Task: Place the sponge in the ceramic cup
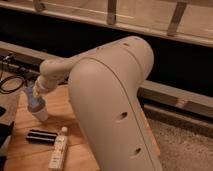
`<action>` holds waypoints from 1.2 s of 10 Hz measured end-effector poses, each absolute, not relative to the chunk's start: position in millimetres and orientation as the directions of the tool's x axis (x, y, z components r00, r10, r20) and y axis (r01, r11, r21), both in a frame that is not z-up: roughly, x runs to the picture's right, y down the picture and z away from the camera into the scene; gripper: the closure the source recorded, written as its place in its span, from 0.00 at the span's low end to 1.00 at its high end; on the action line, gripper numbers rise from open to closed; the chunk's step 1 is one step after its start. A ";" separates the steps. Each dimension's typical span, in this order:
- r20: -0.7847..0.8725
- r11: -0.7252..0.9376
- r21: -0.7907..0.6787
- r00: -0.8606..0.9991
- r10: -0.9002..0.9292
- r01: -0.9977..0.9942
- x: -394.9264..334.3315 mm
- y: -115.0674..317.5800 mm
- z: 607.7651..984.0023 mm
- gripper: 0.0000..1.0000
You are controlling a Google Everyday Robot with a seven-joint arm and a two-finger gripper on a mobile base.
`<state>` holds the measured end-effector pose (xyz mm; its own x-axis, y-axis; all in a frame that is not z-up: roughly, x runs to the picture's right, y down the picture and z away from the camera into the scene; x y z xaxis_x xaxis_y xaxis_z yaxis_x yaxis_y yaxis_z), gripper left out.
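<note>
- At the far left corner of a wooden table stands a small white cup, upright and close to the table's left edge.
- Right over the mouth of the cup sits a blue sponge. Its lower edge meets the rim, and I cannot tell how much of it is already inside.
- The gripper is at the sponge, reaching down to the cup from above and from the right. It is mixed up with the blue patch, so I cannot tell whether it is clenched on the sponge or has let go.
- The arm is white and fills the middle of the view. Its thick rounded section rises from the bottom edge, bends near the top, and narrows through a joint toward the left, where it ends at the cup.
- Nearer than the cup, a flat black object lies on the wood, long side running left to right, apart from the cup.
- Just to the right of it lies a white bottle on its side, with its cap pointing away toward the cup. It is near the black object, but I cannot tell if they touch.
- Dark cables loop beyond the table's left side.
- Behind the table a pale ledge runs across in front of a dark wall, and speckled floor shows at the lower right.
</note>
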<state>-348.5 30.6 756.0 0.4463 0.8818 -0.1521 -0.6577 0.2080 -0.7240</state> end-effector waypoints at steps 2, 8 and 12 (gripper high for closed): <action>-0.150 0.199 -0.731 0.439 0.886 -0.653 -350.0 31.5 758.6 0.79; -0.161 0.180 -0.746 0.435 0.886 -0.642 -357.2 43.1 765.0 0.22; -0.192 0.149 -0.749 0.426 0.884 -0.646 -358.9 60.4 770.6 0.20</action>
<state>-358.9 60.4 770.6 0.4263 0.8840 -0.1919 -0.6457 0.1488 -0.7489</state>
